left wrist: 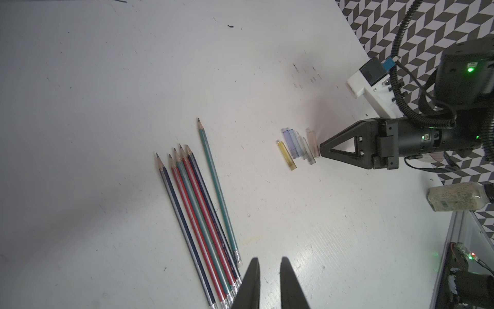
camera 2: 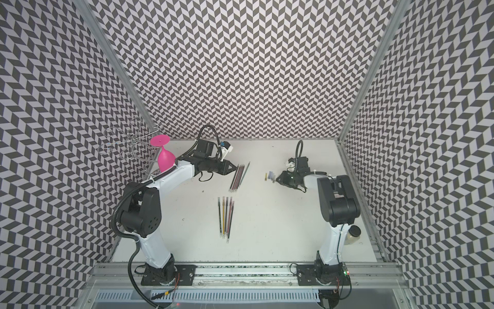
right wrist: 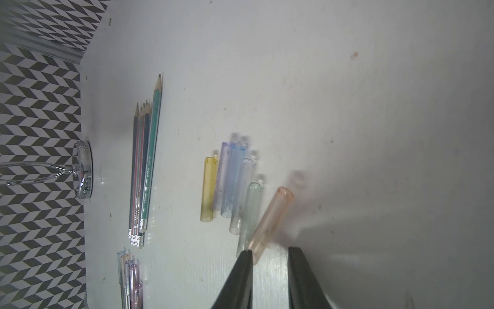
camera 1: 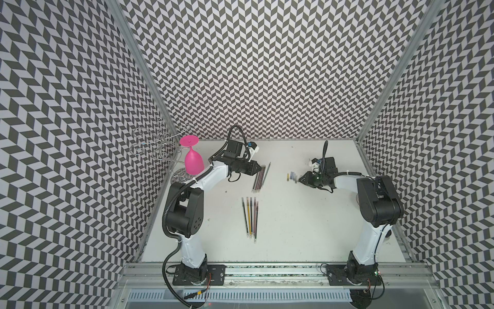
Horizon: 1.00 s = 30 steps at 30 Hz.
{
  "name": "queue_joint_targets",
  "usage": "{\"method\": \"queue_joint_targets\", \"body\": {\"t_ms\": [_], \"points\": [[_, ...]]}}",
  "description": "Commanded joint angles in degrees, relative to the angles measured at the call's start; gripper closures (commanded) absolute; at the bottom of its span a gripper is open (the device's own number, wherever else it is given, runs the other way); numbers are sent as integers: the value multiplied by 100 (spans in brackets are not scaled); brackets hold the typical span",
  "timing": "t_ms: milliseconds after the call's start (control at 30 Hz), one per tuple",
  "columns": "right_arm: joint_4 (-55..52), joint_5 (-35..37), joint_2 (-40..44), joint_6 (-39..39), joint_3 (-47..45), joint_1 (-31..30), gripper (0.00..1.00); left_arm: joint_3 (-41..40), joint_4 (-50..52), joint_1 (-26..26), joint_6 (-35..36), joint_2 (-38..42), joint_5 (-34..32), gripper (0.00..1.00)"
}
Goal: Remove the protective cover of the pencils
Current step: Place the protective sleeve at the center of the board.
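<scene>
Several bare pencils (camera 1: 258, 178) (left wrist: 203, 219) lie in a slanted bunch with sharpened tips showing. Nearer the front, a second row of pencils (camera 1: 250, 216) (right wrist: 129, 281) wears clear tinted covers on its tips. A row of removed covers (camera 1: 292, 176) (right wrist: 230, 182) lies to the right. My left gripper (camera 1: 260, 168) (left wrist: 270, 259) hovers by the bare bunch's eraser ends, jaws slightly apart over bare table. My right gripper (camera 1: 300, 178) (right wrist: 270, 250) is open beside the row. A blurred orange cover (right wrist: 270, 219) leans against one fingertip, not pinched.
A pink goblet (camera 1: 193, 157) hangs upside down on a wire rack (camera 1: 152, 144) at the back left corner. A bottle of pale grains (camera 2: 352, 235) stands behind the right arm near the right wall. Patterned walls close three sides.
</scene>
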<state>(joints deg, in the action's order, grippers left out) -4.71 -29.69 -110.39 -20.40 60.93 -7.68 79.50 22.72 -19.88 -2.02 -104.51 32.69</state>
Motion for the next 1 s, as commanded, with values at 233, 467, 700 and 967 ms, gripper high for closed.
{"method": "queue_joint_targets", "body": {"t_ms": [233,467,700,967], "points": [[145,-22,-41,24,51,-34,73,2,22,-19,98,-28,71,83],[400,73,316,-58,-170,-42,73,-3,2,-22,83,34,36,83],[417,1228,1511,-117,-782,-1064,74,-255,-476,58,-154,566,53,83],[516,2155,1600,-733,-1017,-3204,73,-706,-1136,235,-369,1189,-180,82]]}}
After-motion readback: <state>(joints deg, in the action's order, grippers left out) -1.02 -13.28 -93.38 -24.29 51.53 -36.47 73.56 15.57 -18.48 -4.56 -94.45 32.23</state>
